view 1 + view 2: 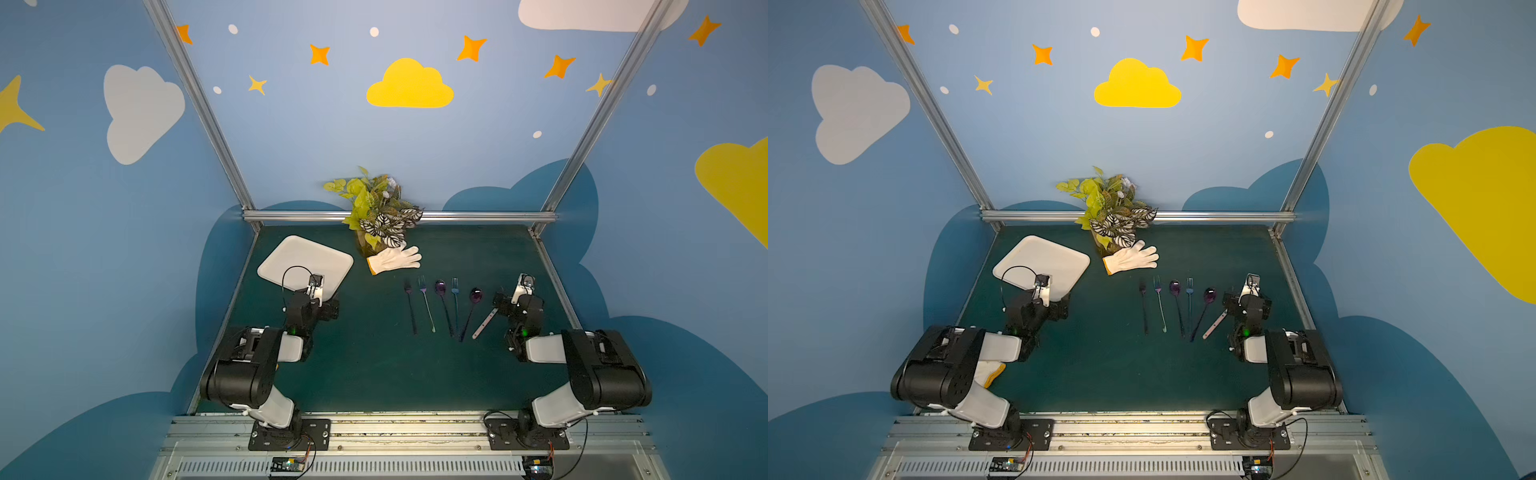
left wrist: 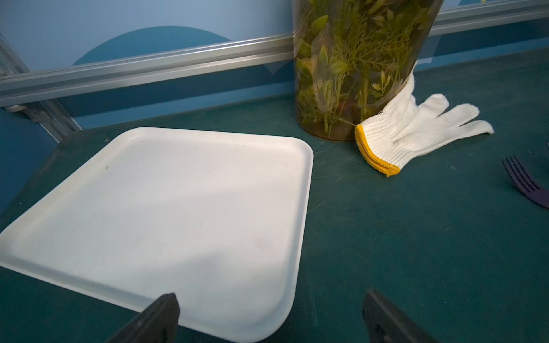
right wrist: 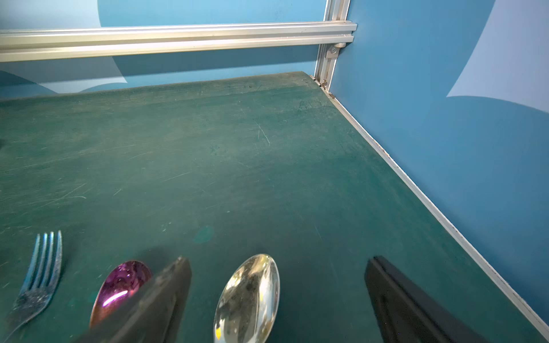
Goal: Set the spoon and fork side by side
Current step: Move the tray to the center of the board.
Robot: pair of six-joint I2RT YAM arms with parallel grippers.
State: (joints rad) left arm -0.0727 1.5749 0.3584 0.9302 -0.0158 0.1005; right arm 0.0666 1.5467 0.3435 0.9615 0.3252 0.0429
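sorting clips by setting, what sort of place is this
Probably a robot lab's test cell, not a home: left arm and right arm bolted to a metal rail, an aluminium frame around the green table, and blue walls painted with clouds and stars.

Left arm (image 1: pixel 237 378) and right arm (image 1: pixel 602 374): black joints, white shells; a black cable (image 1: pixel 296 267) loops behind the left gripper (image 2: pixel 270 303).

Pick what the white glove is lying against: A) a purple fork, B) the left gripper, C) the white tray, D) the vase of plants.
D: the left wrist view shows the glove pressed up against the base of the vase of plants, apart from the tray.
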